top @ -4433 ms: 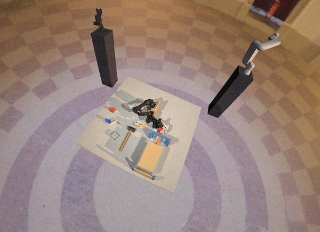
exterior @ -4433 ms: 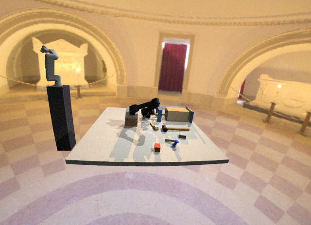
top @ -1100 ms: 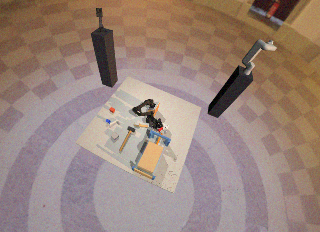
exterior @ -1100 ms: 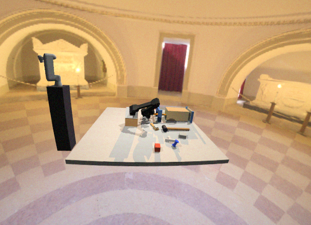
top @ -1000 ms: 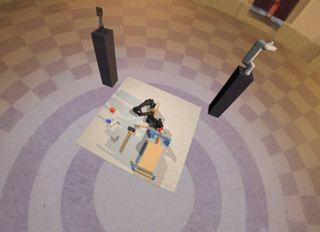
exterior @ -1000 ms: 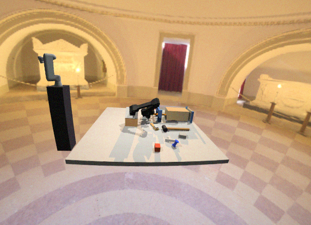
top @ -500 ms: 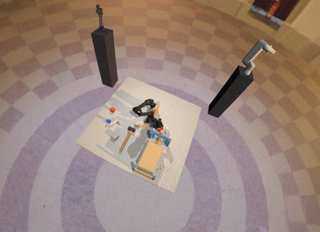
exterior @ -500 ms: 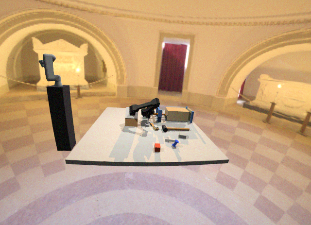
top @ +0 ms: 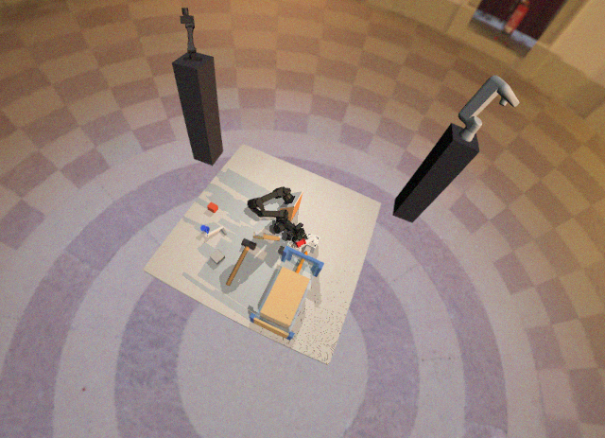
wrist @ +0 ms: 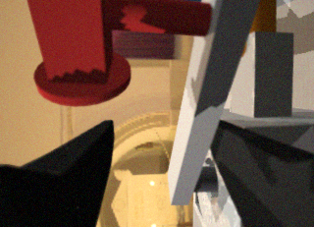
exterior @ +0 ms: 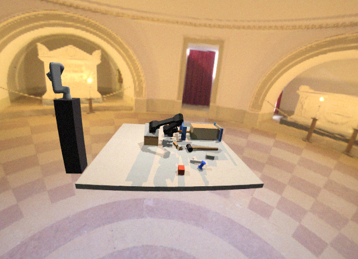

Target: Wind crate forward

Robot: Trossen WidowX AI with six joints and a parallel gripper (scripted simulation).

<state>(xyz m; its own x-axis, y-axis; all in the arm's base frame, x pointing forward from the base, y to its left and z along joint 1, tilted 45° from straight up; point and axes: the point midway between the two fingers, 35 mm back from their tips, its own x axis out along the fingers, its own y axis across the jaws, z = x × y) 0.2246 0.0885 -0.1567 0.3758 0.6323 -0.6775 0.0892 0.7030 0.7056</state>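
The crate [top: 285,296] [exterior: 205,129] sits flat behind the blue frame [top: 318,268] [exterior: 183,133], with a short gap between them. An orange strap [top: 300,264] crosses the gap to the pale winch [top: 312,239]. The winch handle shows in the wrist view as a red grip [wrist: 74,35] on a grey crank bar [wrist: 201,104]. My gripper [wrist: 161,127] is partly open at the handle, pointing past the red grip. The grey bar passes between the fingers in view, near the right one; contact is unclear. The square key and its hole are hidden.
A mallet [top: 237,266] [exterior: 203,148] and a small wooden-handled tool [top: 267,237] lie beside the winch and crate. Farther off are a grey block [top: 216,256] [exterior: 210,157], a white bar, a blue piece [top: 204,228] [exterior: 202,164] and a red block [top: 212,207] [exterior: 180,169].
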